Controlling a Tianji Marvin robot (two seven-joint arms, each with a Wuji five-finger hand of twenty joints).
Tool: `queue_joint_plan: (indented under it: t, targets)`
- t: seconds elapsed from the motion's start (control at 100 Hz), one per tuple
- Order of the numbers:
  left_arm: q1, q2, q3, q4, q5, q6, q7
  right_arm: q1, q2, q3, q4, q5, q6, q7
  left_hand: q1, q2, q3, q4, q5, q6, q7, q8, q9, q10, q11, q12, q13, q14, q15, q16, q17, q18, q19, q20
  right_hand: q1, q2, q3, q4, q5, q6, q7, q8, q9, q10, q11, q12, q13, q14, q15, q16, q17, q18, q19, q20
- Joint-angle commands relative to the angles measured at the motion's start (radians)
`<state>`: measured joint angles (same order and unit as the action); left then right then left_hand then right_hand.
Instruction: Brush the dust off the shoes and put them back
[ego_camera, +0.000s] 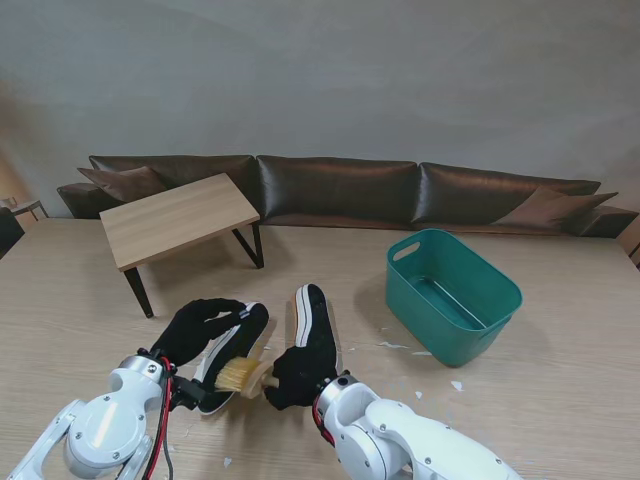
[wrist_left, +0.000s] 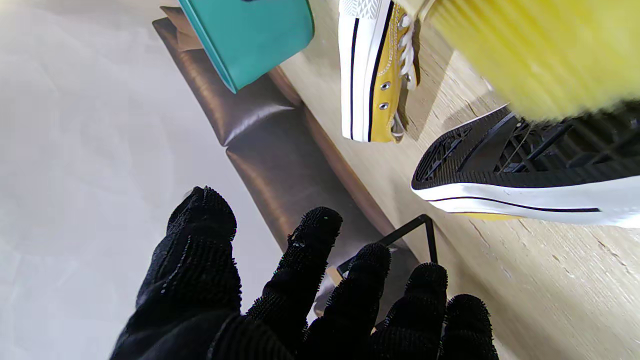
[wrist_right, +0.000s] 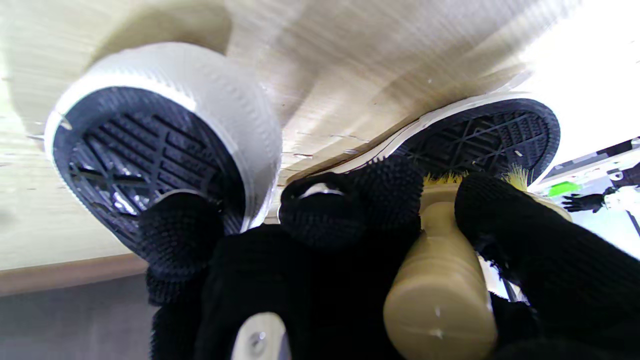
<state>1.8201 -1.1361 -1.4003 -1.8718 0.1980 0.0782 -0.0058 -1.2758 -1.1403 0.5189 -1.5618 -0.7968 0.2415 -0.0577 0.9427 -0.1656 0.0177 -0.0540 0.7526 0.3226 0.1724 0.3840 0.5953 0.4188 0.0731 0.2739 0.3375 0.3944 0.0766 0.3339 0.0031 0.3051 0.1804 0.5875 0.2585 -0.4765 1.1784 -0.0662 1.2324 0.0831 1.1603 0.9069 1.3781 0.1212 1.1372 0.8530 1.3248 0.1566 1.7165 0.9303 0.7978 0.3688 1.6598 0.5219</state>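
Held above the left black-soled yellow canvas sneaker (ego_camera: 238, 345), the black-gloved left hand (ego_camera: 197, 327) hovers with fingers spread, gripping nothing. The right hand (ego_camera: 296, 377) clasps a tan wooden brush with yellow bristles (ego_camera: 243, 376) against that sole. The second sneaker (ego_camera: 315, 328) stands beside them on the pale wooden surface (ego_camera: 560, 380); a teal plastic basket (ego_camera: 452, 294) sits rightward.

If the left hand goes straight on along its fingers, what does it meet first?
Probably the teal basket: past the left hand fingertips its side shows, the sofa behind. Depth is unclear.
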Motion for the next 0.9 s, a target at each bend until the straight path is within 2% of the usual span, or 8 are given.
queue_joint_plan:
  t: [0.0, 0.36, 0.63, 0.89]
  targets:
    - [0.004, -0.003, -0.003, -0.001, -0.002, -0.004, -0.017, -0.024, 0.007, 0.002, -0.016, -0.006, -0.012, 0.012, 0.025, 0.045, -0.019, 0.031, 0.010, 0.005, -0.003, 0.002, 0.020, 0.008, 0.000, 0.009, -0.053, 0.011, -0.005, 0.009, -0.021, -0.021, -0.025, 0.003, 0.036, 0.110, 0.054, 0.010, 0.103, 0.030, 0.016, 0.014, 0.072, 0.027, 0.005, -0.002, -0.012, -0.162, 0.019, -0.009, 0.325, -0.013, 0.035, -0.013]
    - [0.004, -0.001, -0.008, 0.000, -0.001, -0.007, -0.025, -0.105, 0.025, 0.099, -0.101, -0.015, -0.040, 0.022, 0.025, 0.045, -0.019, 0.031, 0.006, 0.003, -0.004, 0.001, 0.020, 0.004, 0.000, 0.009, -0.053, 0.010, -0.005, 0.009, -0.021, -0.021, -0.025, 0.003, 0.037, 0.110, 0.055, 0.009, 0.104, 0.031, 0.016, 0.015, 0.072, 0.029, 0.004, -0.002, -0.012, -0.155, 0.019, -0.010, 0.325, -0.015, 0.035, -0.014]
    - [0.005, -0.001, -0.012, 0.001, 0.000, -0.012, -0.026, -0.165, 0.047, 0.247, -0.206, -0.040, -0.023, 0.095, 0.025, 0.045, -0.019, 0.031, 0.009, 0.005, -0.003, 0.001, 0.020, 0.007, 0.000, 0.009, -0.053, 0.010, -0.005, 0.009, -0.021, -0.021, -0.025, 0.003, 0.041, 0.109, 0.054, 0.009, 0.104, 0.035, 0.015, 0.015, 0.072, 0.032, 0.002, -0.002, -0.012, -0.154, 0.020, -0.009, 0.324, -0.008, 0.035, -0.014]
    - [0.002, 0.001, -0.013, 0.005, 0.002, -0.018, -0.034, -0.180, 0.057, 0.392, -0.294, -0.071, 0.038, 0.174, 0.024, 0.046, -0.019, 0.031, 0.008, 0.005, -0.004, 0.001, 0.020, 0.006, 0.000, 0.009, -0.054, 0.009, -0.005, 0.008, -0.021, -0.022, -0.025, 0.003, 0.044, 0.106, 0.055, 0.008, 0.104, 0.038, 0.015, 0.015, 0.072, 0.035, 0.002, -0.001, -0.012, -0.151, 0.021, -0.009, 0.324, -0.004, 0.036, -0.014]
